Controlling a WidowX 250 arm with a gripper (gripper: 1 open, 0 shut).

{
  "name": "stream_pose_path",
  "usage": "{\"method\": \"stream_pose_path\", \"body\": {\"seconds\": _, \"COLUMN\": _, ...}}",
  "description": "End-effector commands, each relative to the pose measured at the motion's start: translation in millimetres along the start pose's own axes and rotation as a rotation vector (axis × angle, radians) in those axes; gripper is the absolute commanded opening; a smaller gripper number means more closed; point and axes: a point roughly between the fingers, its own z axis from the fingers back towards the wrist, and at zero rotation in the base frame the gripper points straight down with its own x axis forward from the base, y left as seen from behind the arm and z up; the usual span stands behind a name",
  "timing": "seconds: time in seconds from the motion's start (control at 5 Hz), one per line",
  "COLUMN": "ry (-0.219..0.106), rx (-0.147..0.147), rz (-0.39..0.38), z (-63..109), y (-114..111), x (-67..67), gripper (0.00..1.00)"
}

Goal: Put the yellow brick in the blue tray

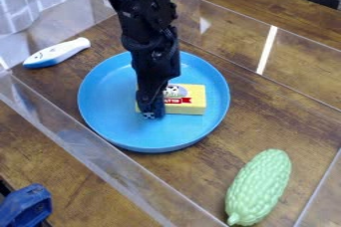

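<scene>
Yellow and labelled in red and white, the yellow brick [182, 99] is seen lying inside the blue tray [120, 131], right of the tray's middle. The gripper [151, 109] is pressed down at the brick's left end with its jaws closed; whether the brick is pinched between them cannot be told. If the arm is lifted while the brick is caught, the brick could be dragged up or tipped over the rim. The tray is set on a dark wooden table [293, 92] behind a clear panel. A green bumpy toy [258, 187] and a white-and-blue object [56, 52] are left outside the tray.
</scene>
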Motion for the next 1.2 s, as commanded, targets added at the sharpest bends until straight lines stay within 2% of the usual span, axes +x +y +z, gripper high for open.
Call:
{"method": "stream_pose_path", "body": {"seconds": 0.0, "ry": -0.024, "rx": 0.030, "rz": -0.017, "z": 11.3, "y": 17, "x": 2.4, "gripper": 0.00}}
{"method": "stream_pose_path", "body": {"seconds": 0.2, "ry": -0.035, "rx": 0.025, "rz": -0.054, "z": 11.0, "y": 23, "x": -6.8, "gripper": 0.00}}
{"method": "stream_pose_path", "body": {"seconds": 0.4, "ry": -0.048, "rx": 0.022, "rz": -0.094, "z": 8.1, "y": 30, "x": -14.8, "gripper": 1.00}}
{"method": "stream_pose_path", "body": {"seconds": 0.8, "ry": -0.055, "rx": 0.024, "rz": -0.105, "z": -3.8, "y": 9, "x": -2.0, "gripper": 1.00}}
{"method": "stream_pose_path", "body": {"seconds": 1.0, "ry": -0.063, "rx": 0.026, "rz": -0.116, "z": -12.4, "y": 8, "x": 0.4, "gripper": 1.00}}
